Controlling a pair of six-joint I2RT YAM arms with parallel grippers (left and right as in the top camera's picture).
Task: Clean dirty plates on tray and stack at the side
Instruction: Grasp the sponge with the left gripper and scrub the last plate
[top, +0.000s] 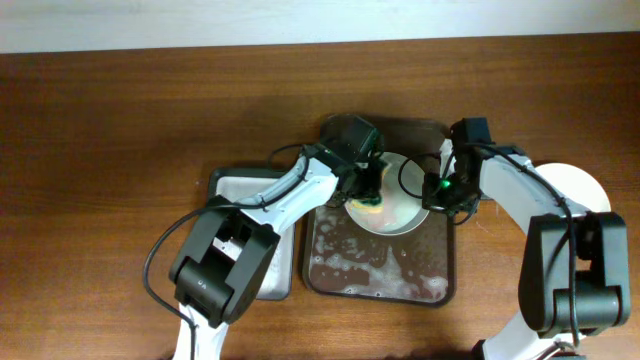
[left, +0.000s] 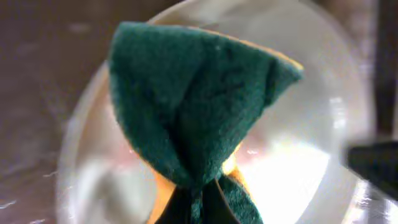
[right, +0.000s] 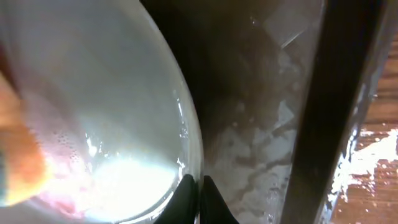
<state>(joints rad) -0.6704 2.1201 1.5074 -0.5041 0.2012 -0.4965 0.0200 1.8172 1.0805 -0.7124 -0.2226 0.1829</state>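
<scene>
A pale plate (top: 400, 205) sits tilted on the dark brown tray (top: 380, 280), which is wet with suds. My left gripper (top: 368, 190) is shut on a green and yellow sponge (left: 193, 106) pressed on the plate's left part (left: 298, 155). My right gripper (top: 437, 190) is shut on the plate's right rim (right: 193, 149); pink smears (right: 56, 180) show near the sponge (right: 15, 162) in the right wrist view. A white plate (top: 580, 185) lies on the table to the right of the tray, partly hidden by my right arm.
A smaller black tray with white lining (top: 240, 190) lies left of the brown tray, under my left arm. Water is splashed on the wood table by the tray's right edge (right: 373, 155).
</scene>
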